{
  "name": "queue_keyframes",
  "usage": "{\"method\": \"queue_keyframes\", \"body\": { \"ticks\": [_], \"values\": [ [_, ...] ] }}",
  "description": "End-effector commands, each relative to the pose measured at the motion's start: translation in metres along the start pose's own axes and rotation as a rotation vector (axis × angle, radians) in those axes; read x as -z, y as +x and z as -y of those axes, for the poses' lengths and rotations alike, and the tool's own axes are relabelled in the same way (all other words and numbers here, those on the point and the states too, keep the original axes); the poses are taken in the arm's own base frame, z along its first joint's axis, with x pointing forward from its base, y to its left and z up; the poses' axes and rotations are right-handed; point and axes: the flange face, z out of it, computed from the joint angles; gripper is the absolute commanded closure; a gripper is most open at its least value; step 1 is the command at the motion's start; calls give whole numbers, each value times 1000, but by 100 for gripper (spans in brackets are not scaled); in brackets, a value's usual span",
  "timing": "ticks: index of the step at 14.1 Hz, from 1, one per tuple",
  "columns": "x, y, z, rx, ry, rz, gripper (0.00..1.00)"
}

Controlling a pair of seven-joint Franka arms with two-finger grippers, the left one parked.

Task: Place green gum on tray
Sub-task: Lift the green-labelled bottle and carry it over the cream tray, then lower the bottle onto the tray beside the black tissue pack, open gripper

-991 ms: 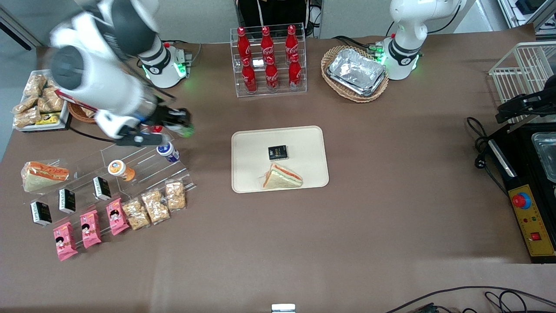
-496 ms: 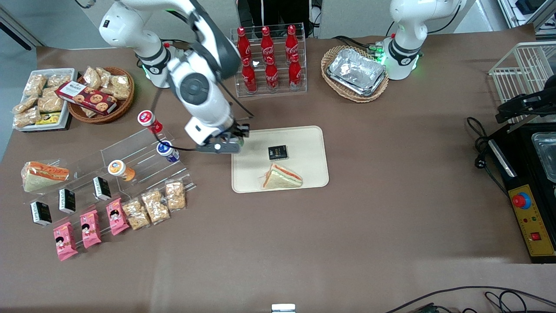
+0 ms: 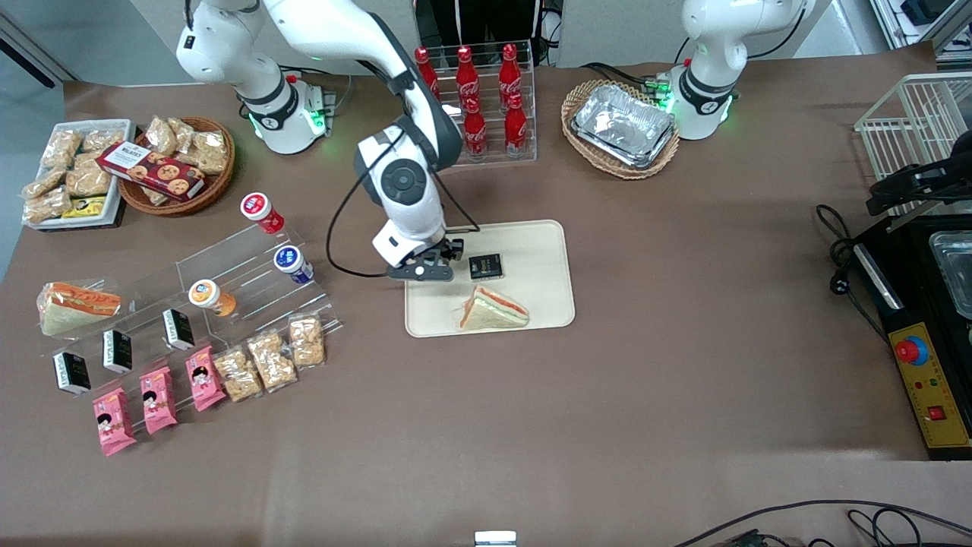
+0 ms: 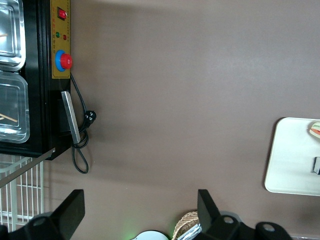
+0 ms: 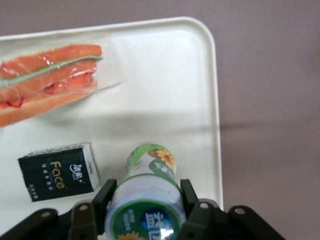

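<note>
The green gum (image 5: 147,195), a green bottle with a white lid and green-and-yellow label, sits between the fingers (image 5: 105,197) of my right gripper (image 5: 146,192), which is shut on it. The bottle hangs over the cream tray (image 5: 165,65), close to one rim and beside a small black box (image 5: 59,171). In the front view the gripper (image 3: 434,262) is above the tray (image 3: 531,251) at its edge toward the working arm's end, and the wrist hides the gum. Whether the bottle touches the tray cannot be told.
A wrapped sandwich (image 3: 492,308) and the black box (image 3: 485,265) lie on the tray. An acrylic rack toward the working arm's end holds blue (image 3: 292,264), orange (image 3: 210,296) and red (image 3: 260,211) bottles. A cola rack (image 3: 471,102) and a wicker basket of foil trays (image 3: 621,125) stand farther from the front camera.
The right arm has swung from the acrylic rack toward the tray, carrying the green gum; the gripper now hangs over the tray's edge instead of beside the rack.
</note>
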Motion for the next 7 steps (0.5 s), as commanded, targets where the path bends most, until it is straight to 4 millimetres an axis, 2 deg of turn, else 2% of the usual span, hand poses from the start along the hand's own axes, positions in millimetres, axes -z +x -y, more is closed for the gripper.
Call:
{"method": "queue_keyframes", "body": {
  "ticks": [1, 4, 5, 7],
  "values": [
    [-18, -7, -1, 1, 23, -30, 60],
    [-26, -9, -4, 8, 20, -38, 58],
    [-28, -10, -4, 8, 19, -40, 53],
    [-31, -10, -4, 10, 15, -45, 49]
  ]
}}
